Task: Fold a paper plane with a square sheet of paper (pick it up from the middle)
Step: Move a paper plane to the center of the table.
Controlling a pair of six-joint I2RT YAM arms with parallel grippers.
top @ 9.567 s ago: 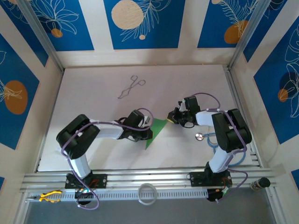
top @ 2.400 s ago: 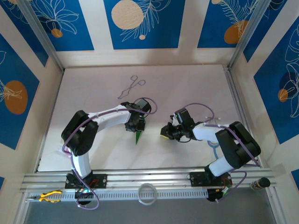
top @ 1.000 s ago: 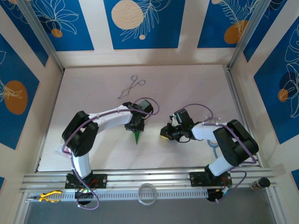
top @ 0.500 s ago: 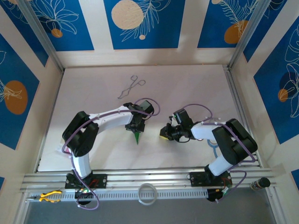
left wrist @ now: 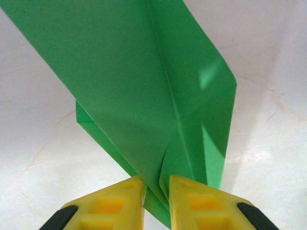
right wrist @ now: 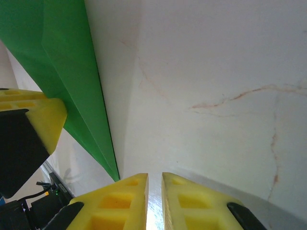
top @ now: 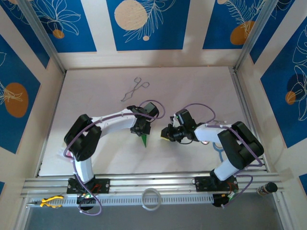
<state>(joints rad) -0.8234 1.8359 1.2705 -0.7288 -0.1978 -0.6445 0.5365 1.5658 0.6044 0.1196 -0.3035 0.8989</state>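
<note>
Seen from above, the left gripper (top: 143,132) holds a bright green folded paper (top: 144,140) over the middle of the white tabletop (top: 192,91). The paper's narrow point faces the near edge. The right gripper (top: 166,134) sits near it on the right, clear of the paper. Thin metal forceps (top: 135,89) lie well behind, toward the back. The left wrist view adds detail: yellow fingertips (left wrist: 117,203) pinch the paper at its layered crease, with overlapping flaps fanning out beyond. The right wrist view shows that arm's yellow fingers (right wrist: 192,201) almost pressed together with nothing between them, and the paper off to their left.
</note>
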